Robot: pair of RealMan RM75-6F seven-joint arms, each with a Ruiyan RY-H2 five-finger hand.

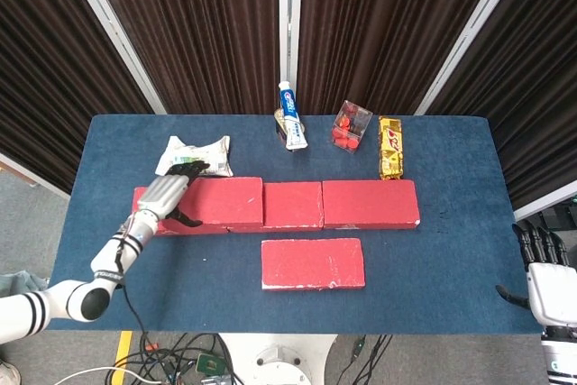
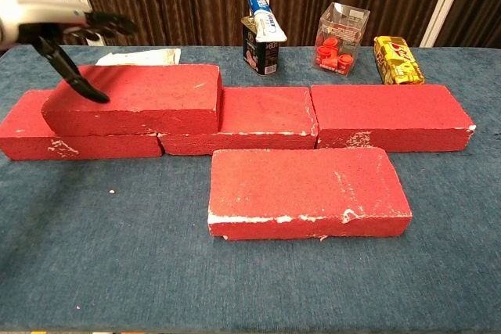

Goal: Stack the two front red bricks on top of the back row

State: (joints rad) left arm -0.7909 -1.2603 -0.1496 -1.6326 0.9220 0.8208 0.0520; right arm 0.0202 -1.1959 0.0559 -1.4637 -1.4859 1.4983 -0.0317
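One red brick (image 1: 221,202) (image 2: 137,99) lies stacked on the left end of the back row, resting on the left brick (image 2: 70,144) and overlapping the middle brick (image 1: 291,206) (image 2: 246,119). The right back brick (image 1: 370,204) (image 2: 387,115) has nothing on it. A second red brick (image 1: 313,263) (image 2: 305,192) lies flat in front of the row. My left hand (image 1: 169,194) (image 2: 66,33) hovers over the stacked brick's left end, fingers spread, holding nothing; its thumb tip hangs close to the brick's top. My right hand (image 1: 545,279) idles off the table's right front corner, fingers apart.
Along the back of the blue table (image 1: 451,241) stand a toothpaste tube on a dark can (image 1: 290,116) (image 2: 264,17), a clear box of red caps (image 1: 350,125) (image 2: 340,30) and a yellow snack bar (image 1: 389,147) (image 2: 398,60). A white packet (image 1: 194,155) (image 2: 137,56) lies behind the stacked brick.
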